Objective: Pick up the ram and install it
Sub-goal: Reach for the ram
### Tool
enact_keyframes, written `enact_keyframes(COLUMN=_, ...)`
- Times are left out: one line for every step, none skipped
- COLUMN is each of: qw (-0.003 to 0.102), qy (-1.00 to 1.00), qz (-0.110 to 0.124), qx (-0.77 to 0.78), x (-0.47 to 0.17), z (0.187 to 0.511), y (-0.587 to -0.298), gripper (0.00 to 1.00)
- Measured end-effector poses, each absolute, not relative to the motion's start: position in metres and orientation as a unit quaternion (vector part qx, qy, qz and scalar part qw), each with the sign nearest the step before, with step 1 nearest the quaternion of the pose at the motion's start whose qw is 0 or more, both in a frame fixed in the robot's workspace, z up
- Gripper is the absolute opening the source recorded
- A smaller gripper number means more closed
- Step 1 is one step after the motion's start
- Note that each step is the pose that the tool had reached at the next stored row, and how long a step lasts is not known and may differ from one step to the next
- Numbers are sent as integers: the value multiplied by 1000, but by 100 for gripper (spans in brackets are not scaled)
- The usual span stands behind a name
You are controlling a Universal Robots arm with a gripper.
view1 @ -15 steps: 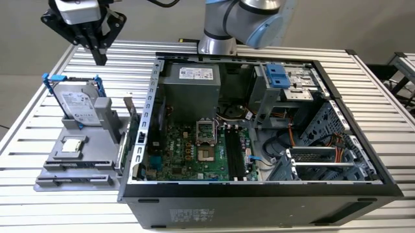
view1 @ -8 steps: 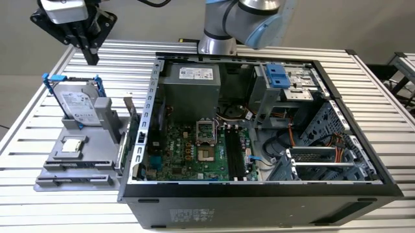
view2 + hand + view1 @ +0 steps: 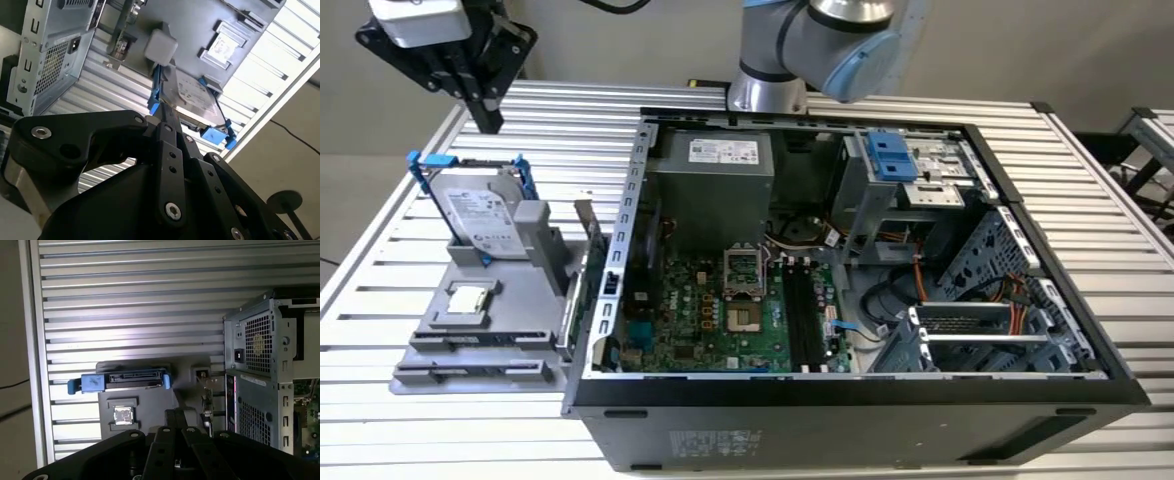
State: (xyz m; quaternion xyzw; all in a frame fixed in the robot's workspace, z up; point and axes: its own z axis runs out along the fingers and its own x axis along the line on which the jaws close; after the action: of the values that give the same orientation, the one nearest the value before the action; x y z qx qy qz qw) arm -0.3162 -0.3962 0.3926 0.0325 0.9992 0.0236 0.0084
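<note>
Black gripper, fingers pressed together holding nothing, hovers over the table; below it stands a silver hard drive with blue brackets.

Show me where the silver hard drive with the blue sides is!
In the exterior view, the hard drive stands in the grey holder, to the exterior view's left of the open computer case, with the small square CPU chip lying beside it.

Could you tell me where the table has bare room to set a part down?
In the exterior view, the table is bare beyond the drive, under the tool, and between the tray and its near edge. The tray and the case are crowded.
</note>
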Motion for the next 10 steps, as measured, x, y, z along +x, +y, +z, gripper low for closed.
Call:
enact_keyframes(qw=8, qy=999, qz=24, qx=32, x=-318, z=393, y=-396, gripper=0)
enact_keyframes(qw=8, qy=999, qz=24, qx=31, x=-321, z=393, y=-396, gripper=0)
enact_keyframes(qw=8, qy=999, qz=24, qx=31, x=-323, z=393, y=-396, gripper=0)
enact_keyframes(qw=8, qy=999, qz=24, qx=30, x=-325, z=393, y=-396, gripper=0)
enact_keyframes(qw=8, qy=999, qz=24, qx=30, x=-327, z=393, y=-396, gripper=0)
enact_keyframes(qw=8, qy=999, qz=24, qx=29, x=-329, z=393, y=-396, gripper=0)
enact_keyframes(qw=8, qy=999, qz=24, qx=29, x=-332, z=393, y=-396, gripper=0)
enact_keyframes(qw=8, qy=999, qz=24, qx=28, x=-334, z=393, y=-396, gripper=0)
enact_keyframes(qw=8, qy=999, qz=24, qx=28, x=-336, z=393, y=-396, gripper=0)
enact_keyframes(qw=8, qy=999, qz=24, qx=27, x=-338, z=393, y=-396, gripper=0)
